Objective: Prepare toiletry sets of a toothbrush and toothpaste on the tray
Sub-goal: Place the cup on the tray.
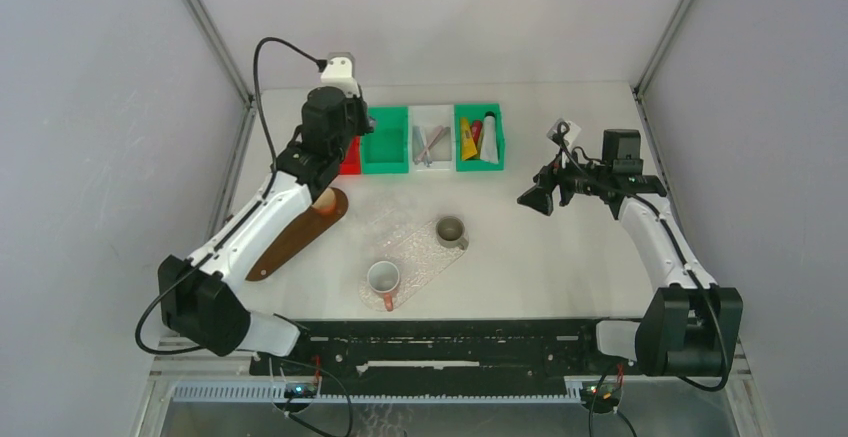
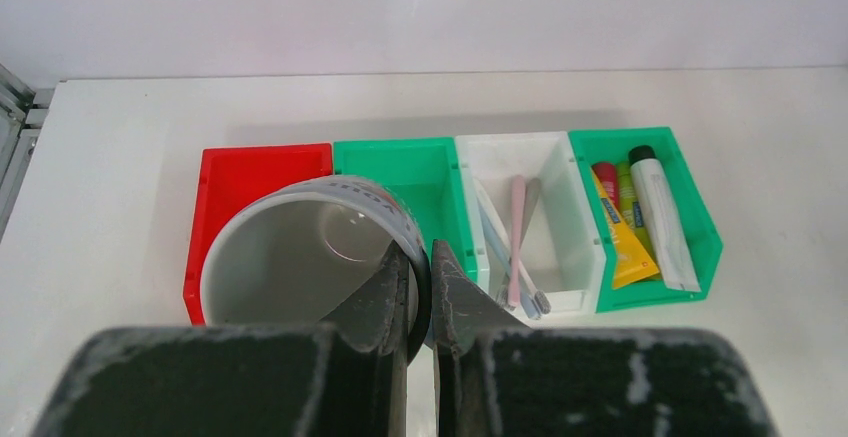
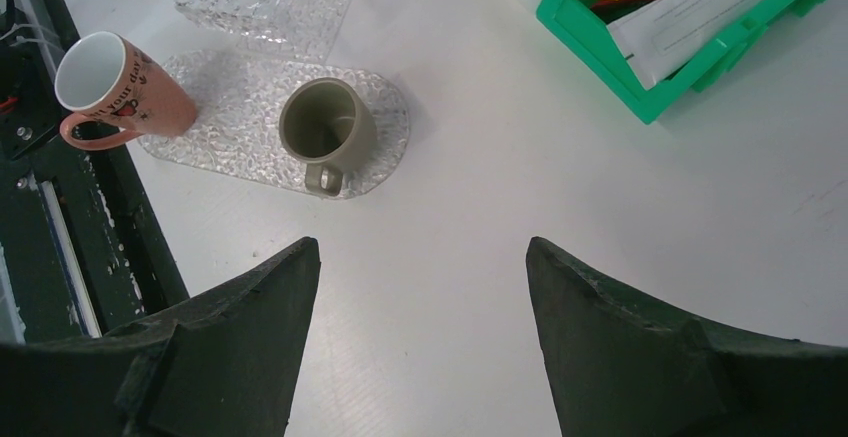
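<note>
**Figure.** Left tool [image 2: 420, 277] pinches the wall of a grey-white mug [image 2: 290, 247], one finger inside the rim, and holds it over the red bin [image 2: 250, 167] by the desk's far edge. The mug is probably meant to hold one set. Toothbrushes [image 2: 517, 237] lie in the white bin [image 2: 560, 157] and tubes [image 2: 640, 222] in the adjoining green bin [image 2: 700, 217]. None are on the clear tray [image 1: 395, 227], which is already crowded by an olive mug [image 1: 450, 231] and a pink mug [image 1: 383, 279]. Right tool [image 3: 420, 247] hangs spread and empty.

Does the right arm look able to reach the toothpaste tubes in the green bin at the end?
Probably yes: the right pincer is open and empty near the green bin, and the tubes lie uncovered inside.
</note>
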`<state>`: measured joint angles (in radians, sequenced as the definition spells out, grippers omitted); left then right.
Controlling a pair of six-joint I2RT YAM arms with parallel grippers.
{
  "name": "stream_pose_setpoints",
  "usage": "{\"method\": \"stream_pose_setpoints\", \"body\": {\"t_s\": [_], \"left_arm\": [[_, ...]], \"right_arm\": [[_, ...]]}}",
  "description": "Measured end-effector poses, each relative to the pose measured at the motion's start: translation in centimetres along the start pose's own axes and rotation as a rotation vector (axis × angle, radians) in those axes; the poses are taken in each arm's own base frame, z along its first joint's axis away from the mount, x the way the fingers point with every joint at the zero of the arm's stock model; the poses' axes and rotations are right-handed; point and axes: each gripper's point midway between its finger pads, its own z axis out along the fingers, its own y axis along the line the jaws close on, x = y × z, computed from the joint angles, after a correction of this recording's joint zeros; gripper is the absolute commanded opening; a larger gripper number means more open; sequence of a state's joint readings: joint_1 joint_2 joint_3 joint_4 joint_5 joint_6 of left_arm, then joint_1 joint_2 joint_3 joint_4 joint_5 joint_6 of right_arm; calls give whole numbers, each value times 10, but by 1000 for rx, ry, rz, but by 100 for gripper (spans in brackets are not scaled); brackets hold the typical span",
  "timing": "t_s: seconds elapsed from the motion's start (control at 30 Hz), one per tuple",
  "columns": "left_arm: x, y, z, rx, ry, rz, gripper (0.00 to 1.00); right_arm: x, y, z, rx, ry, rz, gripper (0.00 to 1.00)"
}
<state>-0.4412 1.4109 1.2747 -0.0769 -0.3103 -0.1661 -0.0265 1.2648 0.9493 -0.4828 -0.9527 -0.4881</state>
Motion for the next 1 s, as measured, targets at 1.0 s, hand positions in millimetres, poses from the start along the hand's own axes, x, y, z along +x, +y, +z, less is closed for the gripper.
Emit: {"method": "stream_pose_setpoints", "body": {"t_s": [1.0], "left_arm": [[41, 37, -135, -3, 38, -195, 0]], "right_arm": [[-19, 28, -3, -59, -47, -75, 83]]}}
